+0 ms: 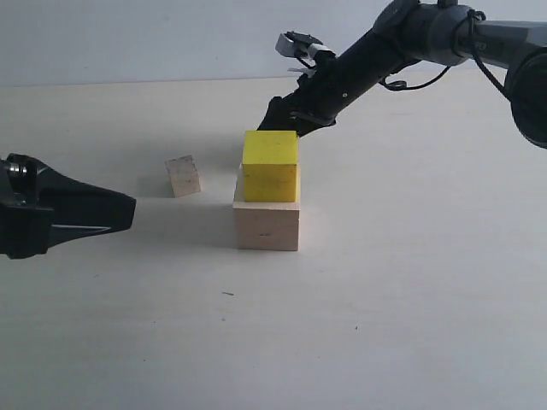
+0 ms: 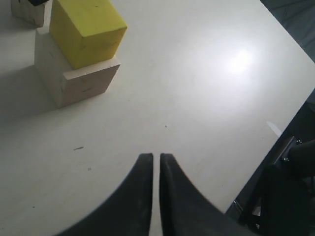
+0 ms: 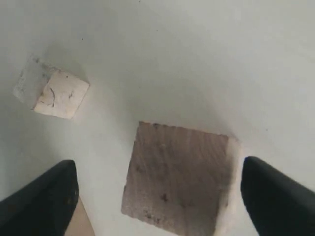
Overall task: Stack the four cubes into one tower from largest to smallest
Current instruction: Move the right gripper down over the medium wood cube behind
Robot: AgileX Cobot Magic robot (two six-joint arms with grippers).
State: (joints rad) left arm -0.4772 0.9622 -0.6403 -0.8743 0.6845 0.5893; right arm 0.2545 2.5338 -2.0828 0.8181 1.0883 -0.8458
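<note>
Yellow cube (image 1: 270, 165) on large cube (image 1: 267, 224): done. Unstacked: loose small cube (image 1: 183, 176); second small cube (image 3: 177, 179), between wide right fingers (image 3: 44, 201). Left fingers (image 2: 142, 196) closed.

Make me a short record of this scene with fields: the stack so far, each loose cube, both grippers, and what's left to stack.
stack: yellow cube sits on large pale wood cube, two levels
loose small cube: on the table, left of the stack in the exterior view, untouched
second small cube: on the table, between the right gripper's fingers
right gripper: open, straddling that cube, not closed on it
left gripper: shut, empty, apart from the stack
left to stack: both small cubes
</note>
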